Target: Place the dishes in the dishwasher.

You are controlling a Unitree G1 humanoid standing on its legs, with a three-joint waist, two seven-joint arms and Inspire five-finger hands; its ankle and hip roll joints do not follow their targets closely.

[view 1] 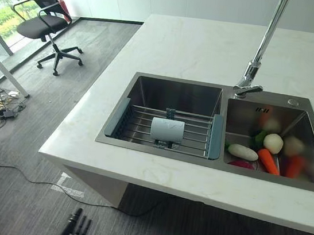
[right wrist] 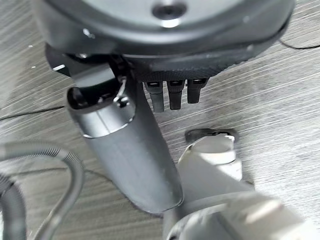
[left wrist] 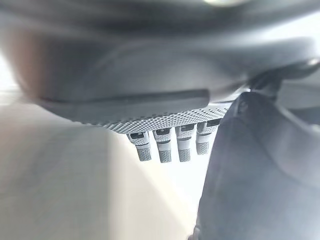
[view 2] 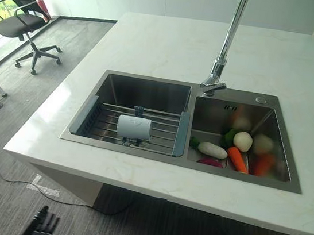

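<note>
A white cup [view 1: 167, 129] lies on its side on the wire rack [view 1: 192, 135] in the left sink basin, centre frame. The left hand [view 1: 75, 231] hangs at the bottom edge, fingers [left wrist: 162, 147] straight, empty. The right hand's fingers [right wrist: 174, 95] also hang straight.

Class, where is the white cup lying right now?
In the left eye view, the white cup lies on its side on the wire rack in the sink's left basin, left of the faucet.

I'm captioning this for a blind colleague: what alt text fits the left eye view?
A white cup lies on its side on a wire rack in the left basin of a steel double sink. The right basin holds vegetables, among them a carrot. The left hand hangs low, open.
</note>
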